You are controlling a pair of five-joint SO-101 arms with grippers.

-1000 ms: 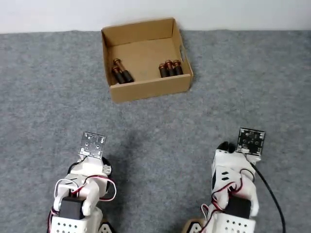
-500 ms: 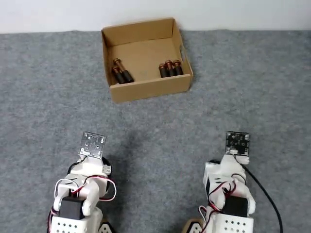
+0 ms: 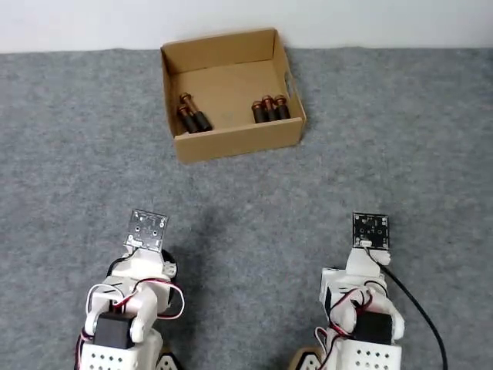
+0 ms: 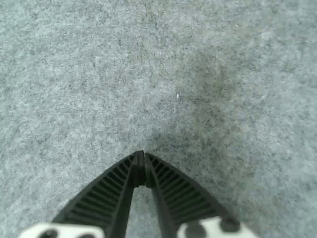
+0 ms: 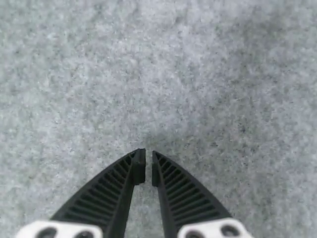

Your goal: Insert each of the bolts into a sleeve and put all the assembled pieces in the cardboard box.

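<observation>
Hovering at the mat's (image 3: 400, 154) near edge, my left gripper (image 4: 140, 163) and right gripper (image 5: 148, 166) sit closed and empty, since the assembled pieces (image 3: 269, 109) lie in the cardboard box (image 3: 231, 145).

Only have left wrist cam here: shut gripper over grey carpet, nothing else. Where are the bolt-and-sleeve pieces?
Observer: High view has the assembled pieces in the cardboard box, one group by its left wall and another by its right wall.
Operator: Right gripper carrying anything?
Observer: No. In the right wrist view the right gripper is shut but for a hairline slit between the tips, with nothing in it, over bare grey mat.
Operator: How do the arms sit relative to the box?
Observer: One arm and the other arm are at the near edge of the high view. The box is by the far edge, apart from both.
</observation>
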